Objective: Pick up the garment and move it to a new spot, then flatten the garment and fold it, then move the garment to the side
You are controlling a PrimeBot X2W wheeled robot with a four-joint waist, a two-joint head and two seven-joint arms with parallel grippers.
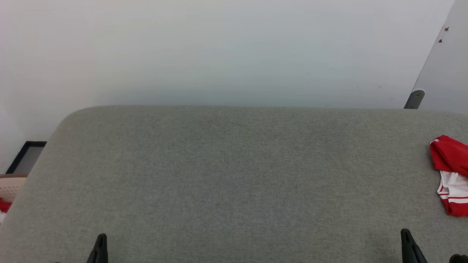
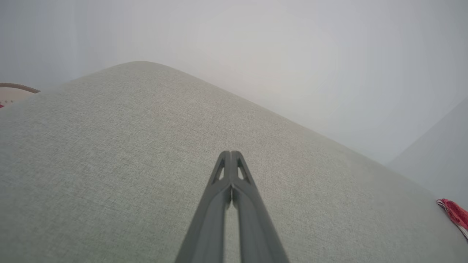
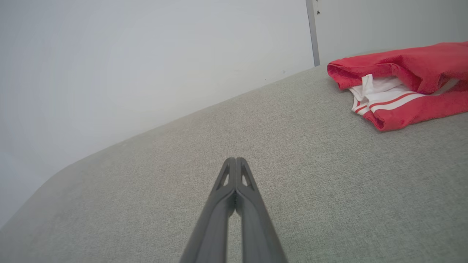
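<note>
Grey woven fabric covers the broad padded bench (image 1: pixel 234 175), which runs back to a plain pale wall. Far off to the left of the left gripper, past the bench's rounded corner, a beige perforated basket (image 1: pixel 10 187) peeks in with a scrap of red cloth inside; that bundle is not the task's piece.

At the near left edge, the left gripper (image 1: pixel 99 249) is held well above bare fabric, its two dark fingers pressed together with nothing between them, as the left wrist view (image 2: pixel 231 160) shows plainly. Ahead of it lies only open upholstery.

Across the wide bare middle, the right gripper (image 1: pixel 409 245) sits at the near right edge, likewise closed on nothing, fingertips meeting in the right wrist view (image 3: pixel 236 166).

Beyond and to the right of the right gripper, well apart from its tips, lies the garment (image 3: pixel 402 87): bright red, doubled over on itself, with a white striped hem panel showing between the red layers. It sits near the bench's right end.

Judging from this, the compact layered shape at the side suggests the fold and the final move aside may already be done, though it could equally be a loose heap awaiting pickup; the pictures do not settle which. Neither gripper touches it.
</note>
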